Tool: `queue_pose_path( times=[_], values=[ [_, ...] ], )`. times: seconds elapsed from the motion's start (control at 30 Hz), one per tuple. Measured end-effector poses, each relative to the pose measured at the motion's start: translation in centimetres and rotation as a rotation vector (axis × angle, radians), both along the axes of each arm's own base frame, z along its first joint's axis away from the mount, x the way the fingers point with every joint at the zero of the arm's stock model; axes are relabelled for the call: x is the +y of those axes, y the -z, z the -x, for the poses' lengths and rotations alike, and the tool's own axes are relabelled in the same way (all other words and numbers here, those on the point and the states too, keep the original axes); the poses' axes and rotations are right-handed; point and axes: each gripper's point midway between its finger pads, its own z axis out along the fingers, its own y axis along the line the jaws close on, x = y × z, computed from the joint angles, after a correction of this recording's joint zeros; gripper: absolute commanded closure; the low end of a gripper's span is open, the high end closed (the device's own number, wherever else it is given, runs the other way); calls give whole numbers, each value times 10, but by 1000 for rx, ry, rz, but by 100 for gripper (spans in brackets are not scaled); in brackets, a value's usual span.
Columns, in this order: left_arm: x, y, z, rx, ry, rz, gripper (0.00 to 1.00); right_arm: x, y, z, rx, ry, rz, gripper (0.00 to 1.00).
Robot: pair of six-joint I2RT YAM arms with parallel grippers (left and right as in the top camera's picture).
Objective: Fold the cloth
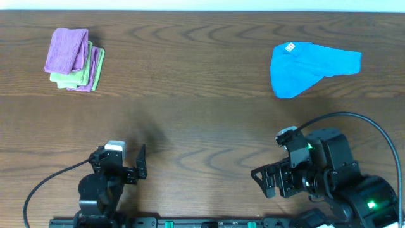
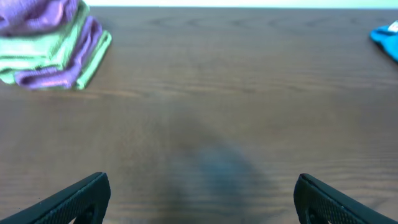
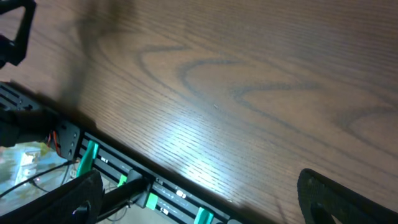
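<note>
A blue cloth (image 1: pixel 310 66) lies loosely crumpled on the wooden table at the far right; only its edge shows in the left wrist view (image 2: pixel 387 40). My left gripper (image 1: pixel 120 166) is open and empty near the front left, far from the cloth; its fingers spread wide over bare wood in its wrist view (image 2: pixel 202 199). My right gripper (image 1: pixel 266 182) is open and empty at the front right, pointing left, well in front of the cloth. In its wrist view (image 3: pixel 199 202) the fingers frame the table's front edge. The cloth does not show in that view.
A stack of folded purple and green cloths (image 1: pixel 74 60) sits at the far left, also in the left wrist view (image 2: pixel 53 43). A black mounting rail with green clips (image 3: pixel 124 180) runs along the table's front edge.
</note>
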Motion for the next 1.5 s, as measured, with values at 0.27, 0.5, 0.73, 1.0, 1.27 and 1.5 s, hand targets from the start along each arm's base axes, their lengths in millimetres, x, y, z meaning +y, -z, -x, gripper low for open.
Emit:
queue_pose_path(
  times=[0.27,0.5,0.73,1.0,1.27,1.5],
  values=[
    [1,6,0,14,-11,7,5,0,0,0,0,0,0,1],
    [1,6,0,14,-11,8,5,0,0,0,0,0,0,1],
    [1,6,0,14,-11,8,5,0,0,0,0,0,0,1],
    [1,6,0,14,-11,8,5,-3,1,-2,-16,-1,22,1],
    [2,6,-1,12,-13,8,5,-32,-31,-70,-472,116,137,1],
    [2,6,-1,12,-13,8,5,-76,-11,-62,-696,177,271,1]
  ],
)
